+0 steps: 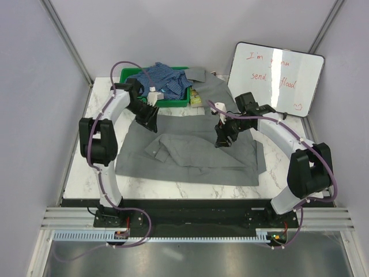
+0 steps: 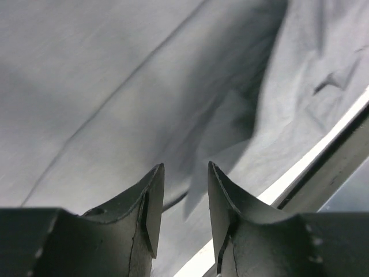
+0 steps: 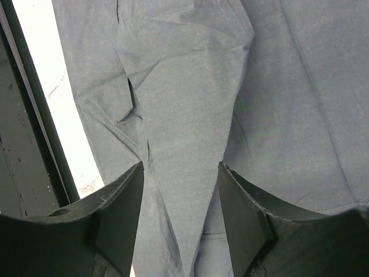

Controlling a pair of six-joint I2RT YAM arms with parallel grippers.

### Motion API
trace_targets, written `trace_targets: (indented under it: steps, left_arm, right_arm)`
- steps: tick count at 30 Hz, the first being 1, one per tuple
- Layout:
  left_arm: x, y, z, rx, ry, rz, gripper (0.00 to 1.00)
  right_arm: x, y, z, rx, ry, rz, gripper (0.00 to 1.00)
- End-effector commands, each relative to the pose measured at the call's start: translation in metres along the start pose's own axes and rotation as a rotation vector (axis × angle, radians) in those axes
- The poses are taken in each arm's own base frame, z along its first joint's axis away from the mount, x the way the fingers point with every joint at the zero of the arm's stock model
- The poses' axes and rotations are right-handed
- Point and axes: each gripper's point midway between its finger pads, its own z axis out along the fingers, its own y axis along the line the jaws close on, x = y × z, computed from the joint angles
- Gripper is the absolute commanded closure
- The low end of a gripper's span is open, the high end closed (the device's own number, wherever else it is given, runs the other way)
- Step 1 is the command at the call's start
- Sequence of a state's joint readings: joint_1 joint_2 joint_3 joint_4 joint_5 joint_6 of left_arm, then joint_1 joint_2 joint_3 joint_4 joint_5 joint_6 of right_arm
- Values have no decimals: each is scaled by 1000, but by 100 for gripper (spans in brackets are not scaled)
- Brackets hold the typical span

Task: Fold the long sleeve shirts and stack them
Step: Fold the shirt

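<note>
The large grey long sleeve shirt (image 1: pixel 190 153) lies spread across the marble table, partly folded, with a sleeve laid over its middle. The blue checked shirt (image 1: pixel 164 78) sits bunched in a green bin at the back. My left gripper (image 1: pixel 153 124) hovers over the grey shirt's upper left part. In the left wrist view it (image 2: pixel 185 187) is open, with only grey cloth (image 2: pixel 115 86) below it. My right gripper (image 1: pixel 222 141) hangs over the shirt's right half. It (image 3: pixel 181 168) is open above a pointed fold of grey cloth (image 3: pixel 184 115), and nothing is pinched.
The green bin (image 1: pixel 173 103) stands at the back centre. A whiteboard (image 1: pixel 277 78) leans at the back right. The table's white edge (image 3: pixel 63 115) and a dark frame run beside the shirt.
</note>
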State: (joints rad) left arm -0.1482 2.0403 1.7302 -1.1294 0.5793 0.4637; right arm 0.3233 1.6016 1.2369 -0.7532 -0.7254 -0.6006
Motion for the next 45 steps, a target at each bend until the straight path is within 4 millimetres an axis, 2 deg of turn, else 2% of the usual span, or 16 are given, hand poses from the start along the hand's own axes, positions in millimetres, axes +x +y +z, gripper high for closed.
trace_targets:
  steps: [1, 7, 11, 14, 15, 18, 22, 23, 26, 30, 34, 37, 40, 41, 43, 45]
  left_arm:
    - [12, 8, -35, -116, -55, 22, 57]
    - [55, -13, -31, -162, -118, -33, 54]
    - [46, -25, -51, -231, -237, 11, 54]
    - [50, -51, -36, -172, -204, 76, 55]
    - [52, -62, -25, -169, -161, 142, 55]
    - [65, -71, 4, -186, -57, 180, 55]
    - [74, -62, 31, -223, -19, 115, 50]
    - [72, -56, 35, -255, -20, 106, 39]
    - [71, -46, 41, -298, -12, 83, 34]
    - [70, -37, 47, -333, -4, 62, 33]
    - [74, -42, 60, -261, 20, 46, 34]
    - [78, -49, 70, -195, 46, 30, 40]
    - [80, -52, 71, -174, 65, 17, 57]
    - [77, -53, 66, -178, 57, 26, 66]
    - [77, -58, 54, -170, 73, 61, 74]
    - [65, -64, 38, -166, 64, 118, 87]
  right_arm:
    - [-3, -3, -1, 29, -15, 11, 41]
    - [6, -2, 2, 53, 16, 48, 51]
    - [19, 2, 4, 79, 56, 48, 55]
    - [31, -1, 7, 99, 96, 62, 56]
    - [34, -2, 7, 102, 104, 61, 57]
    - [42, -6, 11, 114, 132, 76, 57]
    - [52, -12, 16, 125, 163, 111, 59]
    - [53, -13, 17, 129, 166, 120, 59]
    - [59, -16, 19, 138, 183, 146, 60]
    - [66, -18, 22, 135, 199, 168, 61]
    - [68, -20, 23, 135, 203, 177, 61]
    - [68, -23, 21, 145, 204, 181, 61]
    - [74, -26, 19, 159, 216, 187, 61]
    - [75, -28, 17, 168, 219, 188, 61]
    - [78, -30, 15, 173, 221, 194, 61]
    - [81, -30, 14, 175, 225, 200, 61]
